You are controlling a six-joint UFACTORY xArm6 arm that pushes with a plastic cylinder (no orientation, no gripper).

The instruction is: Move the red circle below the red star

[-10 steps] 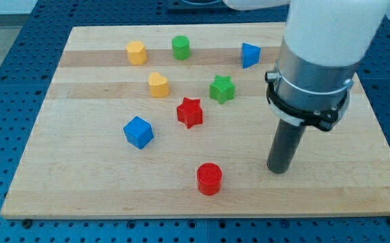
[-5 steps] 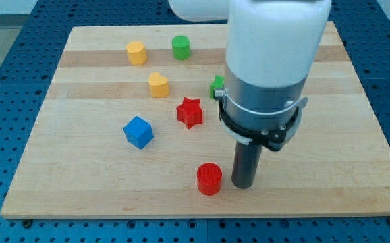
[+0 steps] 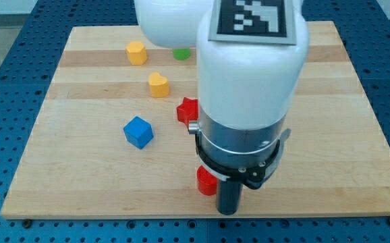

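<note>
The red circle [image 3: 205, 181] lies near the view's bottom edge of the board, partly hidden behind the arm. The red star [image 3: 187, 110] sits above it, its right half hidden by the arm. My tip [image 3: 228, 210] is down on the board just right of and slightly below the red circle, touching or nearly touching it.
A blue cube [image 3: 138, 131] sits left of the star. A yellow heart [image 3: 158, 84] and a yellow hexagon [image 3: 135, 52] lie toward the view's top left. A green cylinder [image 3: 181, 53] peeks out by the arm. The wooden board [image 3: 60, 169] lies on a blue pegboard.
My tip has moved left and toward the view's bottom, from well right of the red circle to right beside it. The arm now hides the green star and blue block.
</note>
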